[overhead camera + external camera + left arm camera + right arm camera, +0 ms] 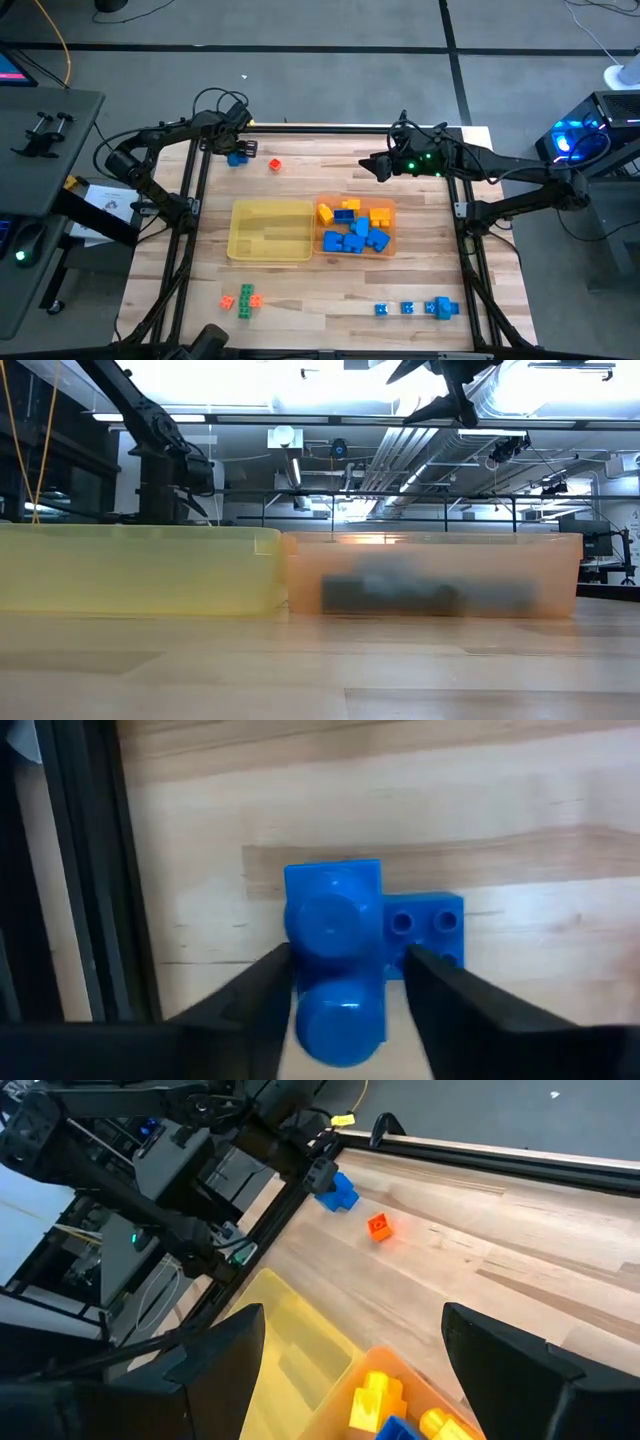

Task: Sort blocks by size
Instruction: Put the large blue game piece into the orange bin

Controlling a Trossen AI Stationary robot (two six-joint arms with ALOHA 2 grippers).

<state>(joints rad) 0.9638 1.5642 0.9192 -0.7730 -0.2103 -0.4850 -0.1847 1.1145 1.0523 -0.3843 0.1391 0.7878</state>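
Note:
A large blue block [335,955] with two round studs lies on the wooden table at the far left, with a smaller blue block [425,925] against its side; the pair also shows in the high view [237,158]. My left gripper [236,148] is open and low over them, with one finger on either side of the large block [345,990]. A gap shows beside one finger. A tiny orange block [275,165] lies just right of them. My right gripper [378,167] is open and empty, raised above the table's far middle [350,1370].
A yellow tray [270,232] and an orange tray [390,232] stand side by side mid-table; the orange one holds blue and yellow blocks [355,238]. Orange and green blocks [244,299] and several blue ones [415,308] lie near the front edge. A black frame rail [90,870] runs beside my left gripper.

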